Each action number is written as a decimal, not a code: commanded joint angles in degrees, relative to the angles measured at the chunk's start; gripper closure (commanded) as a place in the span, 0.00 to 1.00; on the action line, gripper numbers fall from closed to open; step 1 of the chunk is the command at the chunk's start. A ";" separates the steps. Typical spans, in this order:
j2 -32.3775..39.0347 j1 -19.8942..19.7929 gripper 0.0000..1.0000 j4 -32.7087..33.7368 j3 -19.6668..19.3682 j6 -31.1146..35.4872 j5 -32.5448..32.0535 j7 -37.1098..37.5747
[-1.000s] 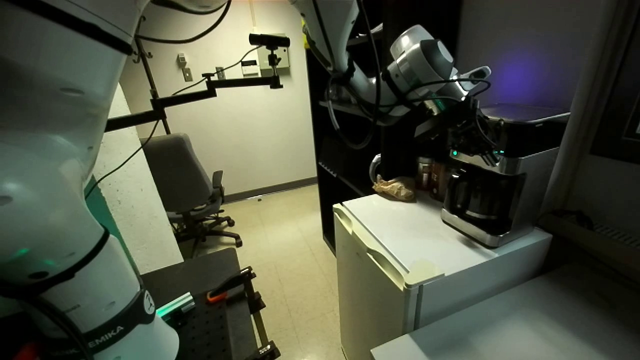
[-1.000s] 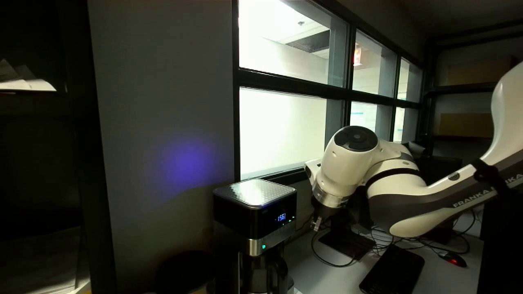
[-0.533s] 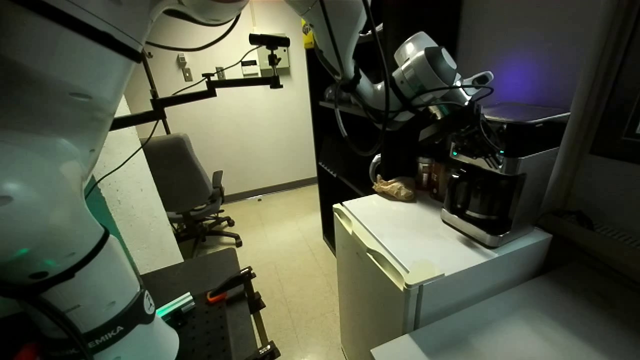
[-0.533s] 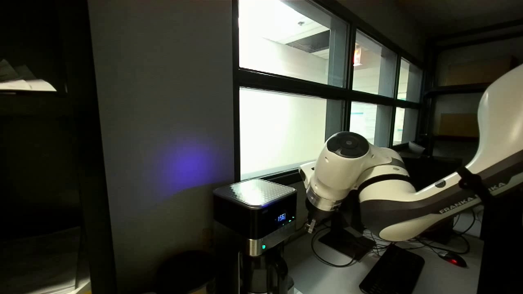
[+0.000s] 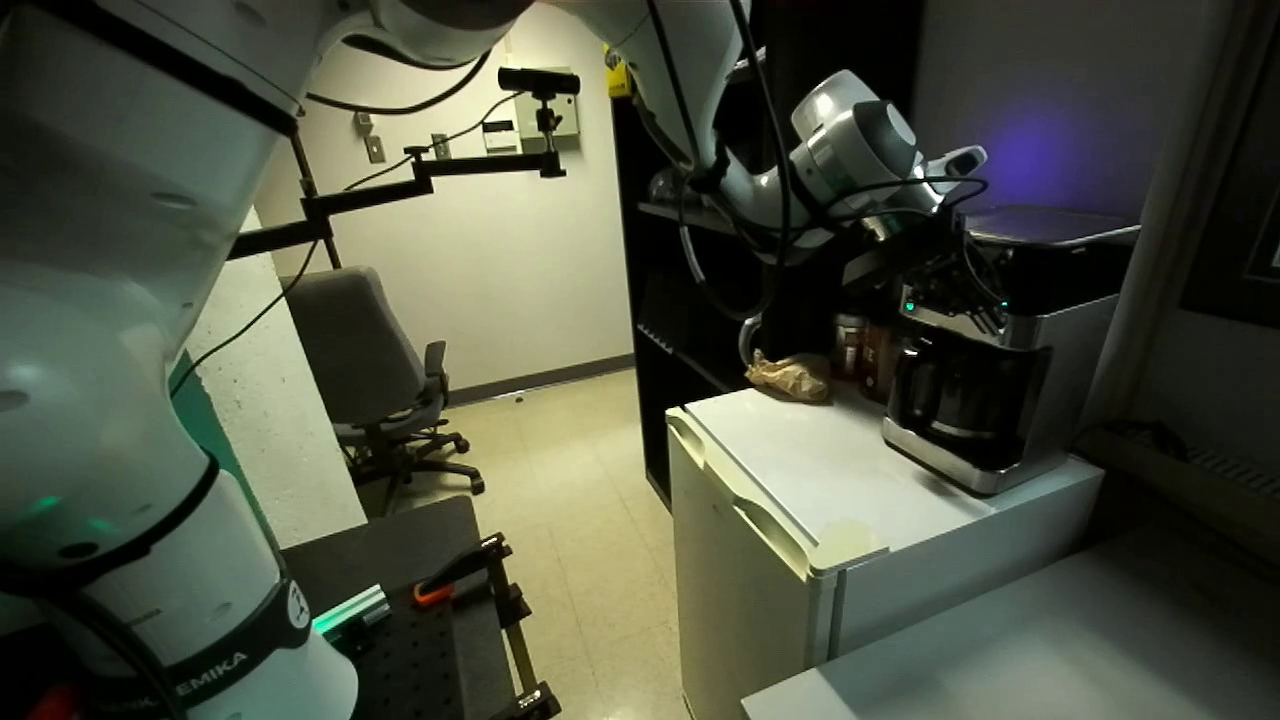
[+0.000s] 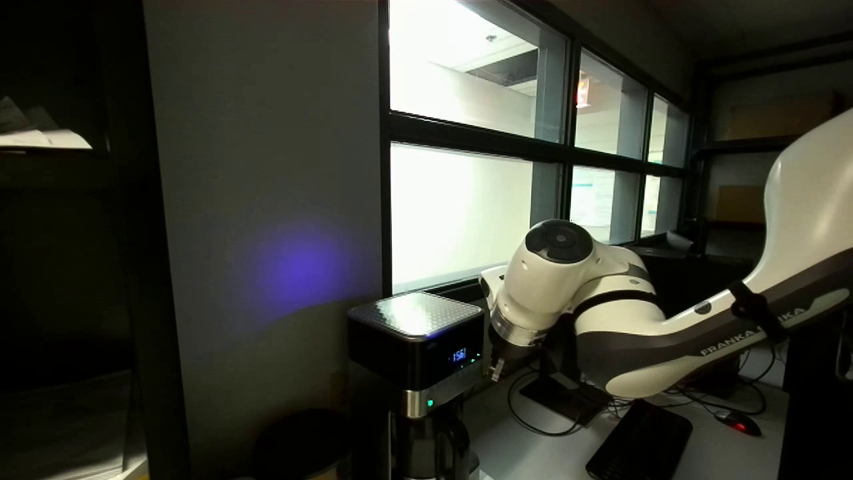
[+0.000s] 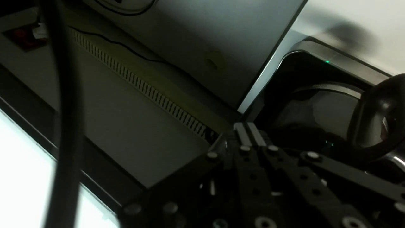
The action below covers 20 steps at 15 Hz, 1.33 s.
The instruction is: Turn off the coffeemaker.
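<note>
In an exterior view, the dark metal gripper, pressed together, has moved left, nearer the boxy black-and-silver coffeemaker; the switch-off push may come next.

Light was low in all three views, the bench fading into shadow toward its wall-side edge. Above that edge the window was blown out to flat white in an exterior view. Past the bench's cabinet-side edge, the white cabinet caught brighter light on its top, and the wrist view showed a soft-edged shadow there near the coffeemaker. Glare whitened the top panel; the blue digits were too smeared to read surely. A purple glow stained the wall in both exterior views. In the wrist view the cable was out of focus, and the gripper sank mostly into murky black.
</note>
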 commanded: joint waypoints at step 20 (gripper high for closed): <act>4.25 1.31 1.00 5.52 -1.55 3.04 2.91 -0.74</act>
